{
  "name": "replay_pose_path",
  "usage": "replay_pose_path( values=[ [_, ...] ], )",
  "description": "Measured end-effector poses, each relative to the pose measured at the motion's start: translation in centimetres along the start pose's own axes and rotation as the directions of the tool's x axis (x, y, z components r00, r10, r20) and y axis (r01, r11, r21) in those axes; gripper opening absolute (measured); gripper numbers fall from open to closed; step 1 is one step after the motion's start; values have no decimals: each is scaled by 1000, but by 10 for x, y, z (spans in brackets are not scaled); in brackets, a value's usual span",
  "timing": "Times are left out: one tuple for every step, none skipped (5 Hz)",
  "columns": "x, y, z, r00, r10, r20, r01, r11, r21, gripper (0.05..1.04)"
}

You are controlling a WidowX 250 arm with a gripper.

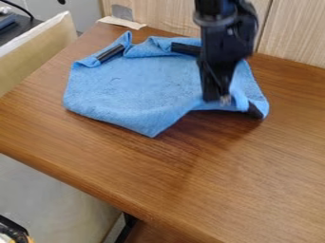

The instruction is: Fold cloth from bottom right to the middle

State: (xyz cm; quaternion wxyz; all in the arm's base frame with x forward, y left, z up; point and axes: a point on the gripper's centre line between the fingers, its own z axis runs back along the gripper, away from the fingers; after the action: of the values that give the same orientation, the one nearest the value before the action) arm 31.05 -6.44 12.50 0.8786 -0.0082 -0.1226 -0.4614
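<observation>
The black gripper (pixel 217 98) hangs down from the top edge, over the right part of the blue cloth (pixel 136 83). Its tip is at the cloth's lower right edge, where the fabric bunches up around it. How it grips there cannot be made out. The cloth lies on the far part of the wooden table, one corner pointing toward the near side. Its far edge is rumpled and turned over in places. Part of the cloth behind the gripper is hidden.
Dark strips lie at the cloth's upper left (pixel 111 53), its far edge (pixel 185 49) and its right corner (pixel 255 110). The brown table (pixel 254 175) meets a light wooden panel (pixel 295 33) at the back. A beige board (pixel 38 52) stands beyond its left edge.
</observation>
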Motion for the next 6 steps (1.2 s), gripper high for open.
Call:
replay_pose_path(
  values=[
    [-1,32,13,997,62,42,-63,997,37,54],
    [-8,56,11,992,116,40,-118,992,39,54],
    [-20,74,-1,984,176,28,-176,984,18,54],
    [-33,86,-17,975,223,5,-223,975,-12,54],
    [-44,94,-35,969,248,-18,-249,968,-30,54],
    [-50,96,-48,966,255,-35,-256,966,-47,54]
  ],
)
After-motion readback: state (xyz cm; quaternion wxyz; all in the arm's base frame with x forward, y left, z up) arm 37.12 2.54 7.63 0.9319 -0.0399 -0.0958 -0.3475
